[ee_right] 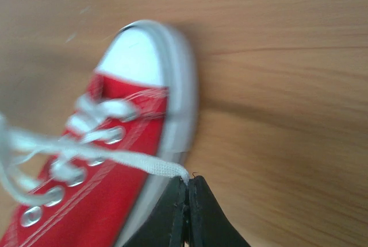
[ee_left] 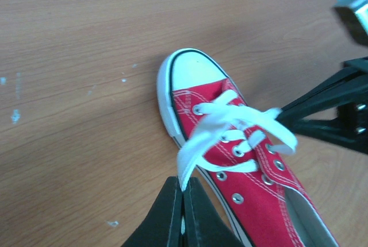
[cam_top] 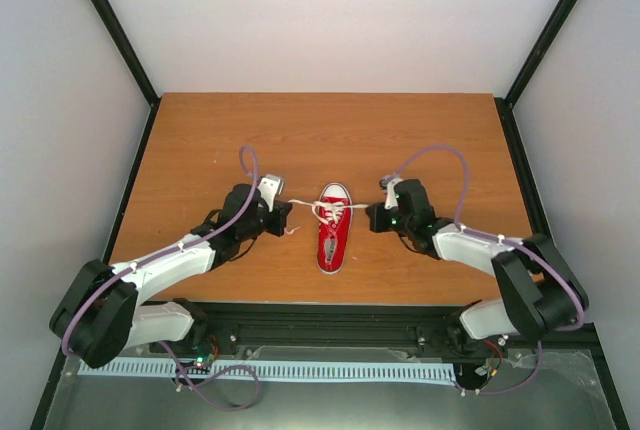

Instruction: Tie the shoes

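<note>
Red sneaker [cam_top: 334, 229] at mid-table [cam_top: 420, 140], toe away from the arms. Left jaws pinch the left lace end [ee_left: 185, 163], right jaws the right lace end [ee_right: 150, 166]. Heel cropped in wrist views; right wrist view blurred.

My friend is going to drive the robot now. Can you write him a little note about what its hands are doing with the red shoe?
The left hand is shut on one white lace, which is stretched out to the left.
The right hand is shut on the other lace, which is stretched out to the right.
The red shoe lies flat mid-table, toe pointing away from the arms.
Done: both lace ends are gripped, and the laces cross above the eyelets.
Left: no knot or bow shows yet, so the tying remains.
</note>
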Motion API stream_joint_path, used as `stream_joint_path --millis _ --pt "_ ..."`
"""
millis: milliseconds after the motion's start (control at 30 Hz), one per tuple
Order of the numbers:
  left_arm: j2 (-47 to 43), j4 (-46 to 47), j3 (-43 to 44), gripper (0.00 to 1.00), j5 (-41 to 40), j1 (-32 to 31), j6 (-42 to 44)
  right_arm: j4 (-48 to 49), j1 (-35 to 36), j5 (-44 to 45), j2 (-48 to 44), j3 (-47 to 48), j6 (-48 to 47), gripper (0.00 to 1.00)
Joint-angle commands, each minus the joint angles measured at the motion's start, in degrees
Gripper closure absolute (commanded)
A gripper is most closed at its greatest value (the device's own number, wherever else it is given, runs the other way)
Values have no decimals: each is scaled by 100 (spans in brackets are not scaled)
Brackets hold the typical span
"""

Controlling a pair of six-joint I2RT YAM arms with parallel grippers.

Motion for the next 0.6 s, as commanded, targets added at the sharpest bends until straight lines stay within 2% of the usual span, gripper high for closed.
stream_joint_path --millis 0,133,267,467,567 --pt "20 -85 0 99 -1007 23 -406 -1348 -526 1986 -536 79 868 97" --pt "-17 -162 -75 99 -1582 23 -777 -1798 -1234 2189 -897 -40 1444 97" --pt "92 -224 -80 99 -1723 23 -1036 -2173 -1812 2492 -1361 -172 2067 97" --pt "300 -466 -43 99 -1907 23 -1429 -2337 -2172 2993 -2188 -587 2688 97" --pt "372 -519 -95 99 -1984 32 -1641 -2328 -2258 2988 -2288 -688 2763 97"
